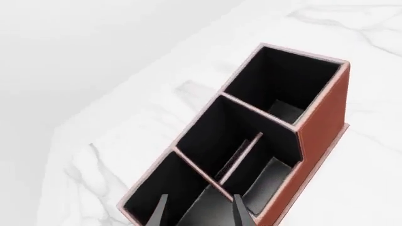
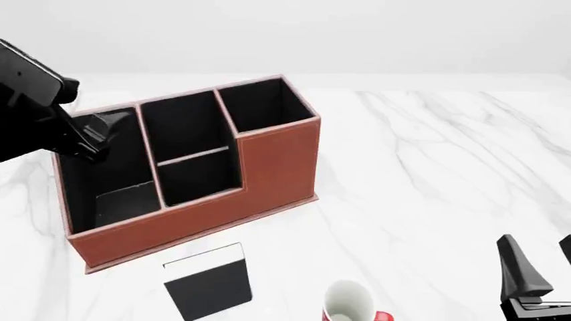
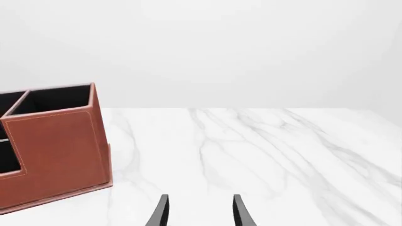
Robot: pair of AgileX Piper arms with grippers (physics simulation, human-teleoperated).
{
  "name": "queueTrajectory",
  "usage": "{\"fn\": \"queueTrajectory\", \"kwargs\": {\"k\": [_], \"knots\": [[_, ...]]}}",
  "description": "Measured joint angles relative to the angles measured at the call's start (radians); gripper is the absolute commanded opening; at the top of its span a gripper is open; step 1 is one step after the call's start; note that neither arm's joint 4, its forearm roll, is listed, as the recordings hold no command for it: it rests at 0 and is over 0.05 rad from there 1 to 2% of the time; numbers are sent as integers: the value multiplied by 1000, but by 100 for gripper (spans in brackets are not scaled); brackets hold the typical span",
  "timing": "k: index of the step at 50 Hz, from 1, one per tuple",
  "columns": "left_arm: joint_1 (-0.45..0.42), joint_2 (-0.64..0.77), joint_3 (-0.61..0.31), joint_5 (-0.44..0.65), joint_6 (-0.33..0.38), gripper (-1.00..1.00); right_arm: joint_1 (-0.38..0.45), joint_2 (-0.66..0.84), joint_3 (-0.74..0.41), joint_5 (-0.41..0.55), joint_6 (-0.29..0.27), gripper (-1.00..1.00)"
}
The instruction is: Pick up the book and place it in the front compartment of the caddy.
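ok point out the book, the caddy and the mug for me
book [image 2: 210,289], front view, on the black cover.
caddy [image 2: 278,164], front view, on the tall reddish-brown front wall.
mug [image 2: 348,302], front view, on the white rim.

The caddy [image 2: 277,164] looks like reddish-brown leather with a fine grain, pale stitched rims and matt black lining. The table [image 2: 428,174] is smooth white marble with grey veins. The book [image 2: 210,284] has a plain matt black cover. The mug [image 2: 348,301] looks glossy white.
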Motion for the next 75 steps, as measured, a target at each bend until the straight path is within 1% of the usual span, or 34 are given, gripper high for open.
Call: {"fn": "queueTrajectory", "kwargs": {"k": [7, 16, 26, 37, 45, 57, 63, 75], "knots": [[-3, 67, -59, 42, 61, 100, 0, 0, 0, 0, 0, 100], [-12, 140, -126, 101, 110, 100, 0, 0, 0, 0, 0, 100], [-38, 209, -178, 174, 129, 100, 0, 0, 0, 0, 0, 100], [-53, 250, -222, 251, 145, 100, 0, 0, 0, 0, 0, 100], [-65, 268, -255, 307, 146, 100, 0, 0, 0, 0, 0, 100], [-112, 294, -303, 397, 114, 100, 0, 0, 0, 0, 0, 100], [-143, 310, -308, 434, 89, 100, 0, 0, 0, 0, 0, 100], [-182, 324, -302, 490, 60, 100, 0, 0, 0, 0, 0, 100]]}}
